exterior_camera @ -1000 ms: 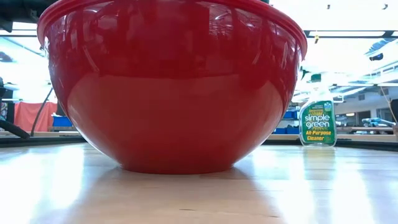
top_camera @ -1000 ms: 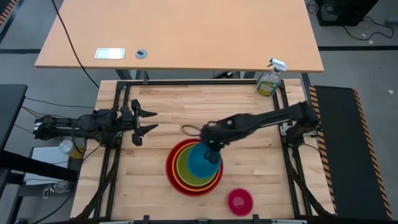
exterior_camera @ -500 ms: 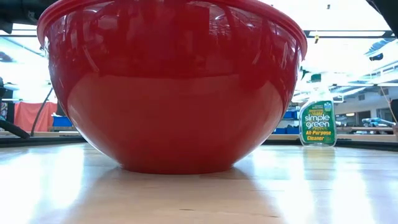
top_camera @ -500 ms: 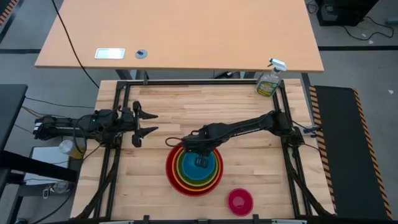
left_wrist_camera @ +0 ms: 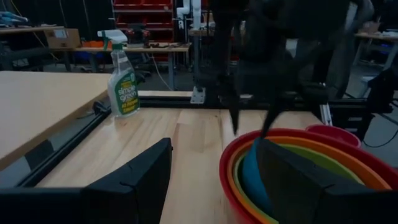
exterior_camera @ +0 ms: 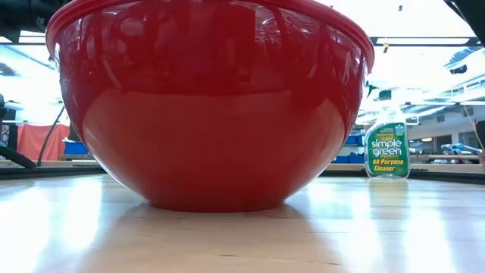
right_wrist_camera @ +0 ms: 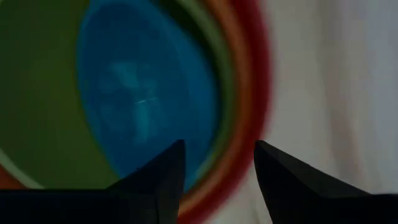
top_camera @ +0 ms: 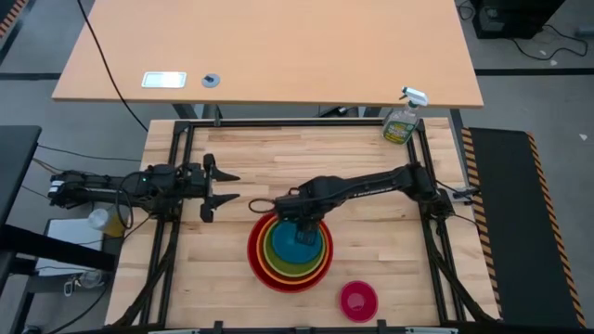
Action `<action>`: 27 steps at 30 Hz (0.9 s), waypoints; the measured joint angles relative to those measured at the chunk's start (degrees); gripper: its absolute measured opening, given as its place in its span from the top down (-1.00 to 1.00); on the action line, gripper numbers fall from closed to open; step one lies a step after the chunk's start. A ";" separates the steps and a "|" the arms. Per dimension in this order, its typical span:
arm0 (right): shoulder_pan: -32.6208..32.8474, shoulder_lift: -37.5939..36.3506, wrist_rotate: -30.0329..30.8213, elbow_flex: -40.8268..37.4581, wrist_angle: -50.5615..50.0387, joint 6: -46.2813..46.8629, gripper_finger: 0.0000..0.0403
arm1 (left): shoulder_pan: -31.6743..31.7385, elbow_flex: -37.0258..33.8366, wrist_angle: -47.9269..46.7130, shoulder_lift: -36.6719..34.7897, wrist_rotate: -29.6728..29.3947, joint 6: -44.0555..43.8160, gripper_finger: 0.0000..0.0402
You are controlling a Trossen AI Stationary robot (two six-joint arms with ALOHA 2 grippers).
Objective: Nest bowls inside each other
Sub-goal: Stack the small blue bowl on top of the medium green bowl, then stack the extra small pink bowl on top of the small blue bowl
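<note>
Standing behind the red bowl (exterior_camera: 208,106), "simple green All-Purpose Cleaner" bottle (exterior_camera: 386,144); right gripper (top_camera: 299,225) parted, empty.

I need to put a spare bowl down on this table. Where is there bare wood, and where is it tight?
Bare wood runs along the far edge between the left gripper and the spray bottle, and in the near left corner beside the red bowl. It is crowded mid-table, where the right gripper hangs over the blue bowl, and near the pink bowl.

Camera placement: four views, one shared subject.
High view looks straight down; low view sits level, close against the red bowl (exterior_camera: 208,106); both wrist views face the bowl stack (top_camera: 290,249), right one nearest.
</note>
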 joint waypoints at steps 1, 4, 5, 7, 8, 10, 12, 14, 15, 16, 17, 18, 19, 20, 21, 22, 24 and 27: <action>-0.05 -0.08 0.92 1.01 -0.97 0.43 0.02 | 0.00 0.01 0.09 -0.01 -0.02 0.06 -0.19; 0.03 -0.15 3.83 2.74 -1.52 1.40 0.02 | 0.00 -0.01 0.08 -0.10 -0.04 0.94 -0.19; 0.27 -0.15 4.64 2.76 -1.01 1.38 0.02 | 0.00 -0.01 0.20 -0.12 -0.04 1.08 -0.19; 0.82 -0.11 6.60 2.39 0.57 1.17 0.03 | 0.00 -0.01 0.30 -0.13 -0.07 1.23 -0.19; 1.09 -0.06 7.70 1.93 1.45 1.15 0.03 | 0.00 0.00 0.29 -0.12 -0.07 1.23 -0.19; 1.51 0.10 9.81 0.80 1.99 1.16 0.03 | 0.00 -0.01 0.31 -0.12 -0.07 1.22 -0.19; 1.78 0.13 10.95 -1.08 3.41 1.14 0.03 | 0.00 -0.01 0.34 -0.12 -0.07 1.22 -0.19; 1.79 0.13 11.34 -2.88 4.24 1.17 0.03 | 0.00 -0.01 0.34 -0.12 -0.08 1.22 -0.19; 1.75 0.13 11.28 -4.01 4.60 1.37 0.03 | 0.02 0.01 0.38 -0.12 -0.09 1.22 -0.19; 1.75 0.13 11.30 -5.18 5.41 1.76 0.03 | 0.00 -0.01 0.39 -0.12 -0.09 1.22 -0.19; 1.73 0.14 11.04 -6.16 6.12 2.30 0.03 | 0.00 -0.01 0.40 -0.12 -0.09 1.22 -0.19; 1.77 0.21 10.49 -6.78 6.43 2.81 0.03 | 0.00 0.00 0.42 -0.12 -0.10 1.22 -0.19; 1.74 0.24 9.95 -6.96 6.41 2.97 0.03 | 0.00 0.01 0.46 -0.12 -0.11 1.22 -0.19; 1.63 0.24 9.30 -6.91 6.27 3.02 0.03 | 0.00 -0.01 0.57 -0.12 -0.11 1.22 -0.19; 1.53 0.24 8.65 -6.42 5.82 3.11 0.03 | 0.00 0.00 0.74 -0.12 -0.11 1.22 -0.19; 1.50 0.24 8.21 -5.61 5.14 3.27 0.03 | 0.00 0.00 0.80 -0.12 -0.11 1.22 -0.19; 1.46 0.26 8.34 -2.59 2.77 3.82 0.03 | 0.00 0.00 0.80 -0.12 -0.11 1.22 -0.19; 2.04 0.11 7.49 2.40 -1.41 4.57 0.03 | 0.00 0.00 0.80 -0.12 -0.11 1.20 -0.19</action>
